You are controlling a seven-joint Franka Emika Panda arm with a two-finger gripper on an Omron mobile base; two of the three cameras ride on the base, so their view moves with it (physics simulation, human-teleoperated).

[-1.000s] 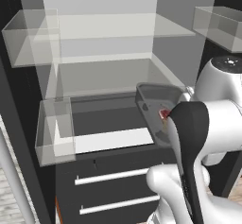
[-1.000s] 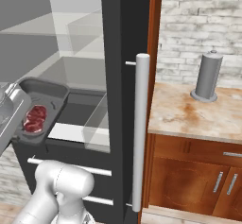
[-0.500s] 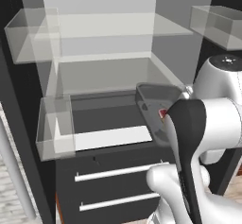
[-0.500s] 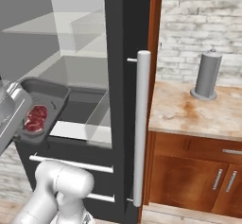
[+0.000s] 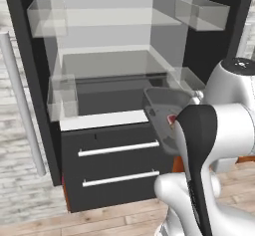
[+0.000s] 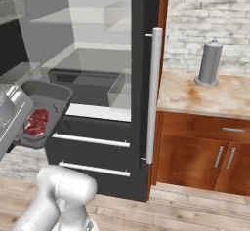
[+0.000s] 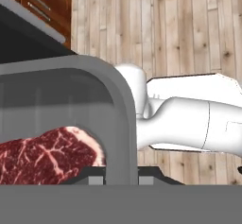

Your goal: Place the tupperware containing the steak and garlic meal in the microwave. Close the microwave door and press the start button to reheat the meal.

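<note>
The smoky-grey tupperware (image 5: pixel 158 105) hangs in the air in front of the open fridge, level with the top of its drawers. My gripper (image 7: pixel 120 179) is shut on the tub's near rim (image 7: pixel 124 114); the hand (image 6: pixel 10 114) shows at the left edge of the right base view. The red marbled steak (image 7: pixel 45 157) lies inside the tupperware (image 6: pixel 48 97) and shows as steak (image 6: pixel 36 122) and steak (image 5: pixel 172 119) in both base views. The garlic is hidden. The microwave and its door are out of view.
The open black fridge (image 5: pixel 114 85) has glass shelves, clear bins (image 5: pixel 62 98) and two drawers (image 5: pixel 119 148). Its door with a long silver handle (image 6: pixel 154 93) stands right of the tub. Further right is a stone counter (image 6: pixel 205 96) with a grey canister (image 6: pixel 210 63) over wooden cabinets.
Both base views have shifted: the fridge looks smaller and farther, so the base has backed away from it. The tupperware stays in the gripper.
</note>
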